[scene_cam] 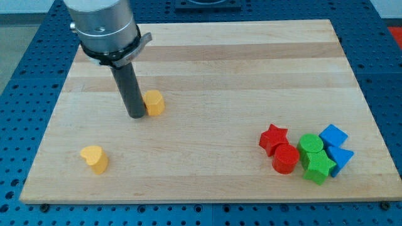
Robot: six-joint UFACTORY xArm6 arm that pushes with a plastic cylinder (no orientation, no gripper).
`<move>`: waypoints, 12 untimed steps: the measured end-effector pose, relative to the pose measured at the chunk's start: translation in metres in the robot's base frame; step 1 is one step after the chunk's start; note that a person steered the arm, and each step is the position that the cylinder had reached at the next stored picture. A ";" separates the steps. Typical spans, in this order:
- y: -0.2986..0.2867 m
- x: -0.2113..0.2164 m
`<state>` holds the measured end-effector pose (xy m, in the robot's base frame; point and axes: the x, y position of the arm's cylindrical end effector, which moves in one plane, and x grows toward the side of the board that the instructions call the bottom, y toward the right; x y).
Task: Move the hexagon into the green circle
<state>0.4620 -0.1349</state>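
The arm has no jaws to open or close: it ends in a dark rod, and the tip (136, 115) rests on the wooden board (239, 56) touching, or just beside, the left face of the yellow hexagon (154, 102).

The green circle (311, 144) sits well apart from the tip, toward the view's lower right, packed into a cluster with the red star (273, 137), the red cylinder (285, 159), the green star (318, 167) and 2 blue blocks (333, 135) (341, 157). A yellow heart (94, 158) lies below and left of the tip, clear of the route.

Judging by this layout, the task is barely begun: contact looks made, but the whole push across the board remains.
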 end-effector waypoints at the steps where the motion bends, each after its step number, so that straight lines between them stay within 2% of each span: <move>1: -0.026 0.004; 2: -0.043 -0.001; 3: -0.021 -0.026; 5: 0.139 -0.039; 6: 0.137 -0.034; 7: 0.086 -0.032; 8: 0.064 -0.021; 9: 0.070 0.003; 10: 0.120 0.014; 11: 0.118 0.015; 12: 0.056 0.015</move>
<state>0.4769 -0.0786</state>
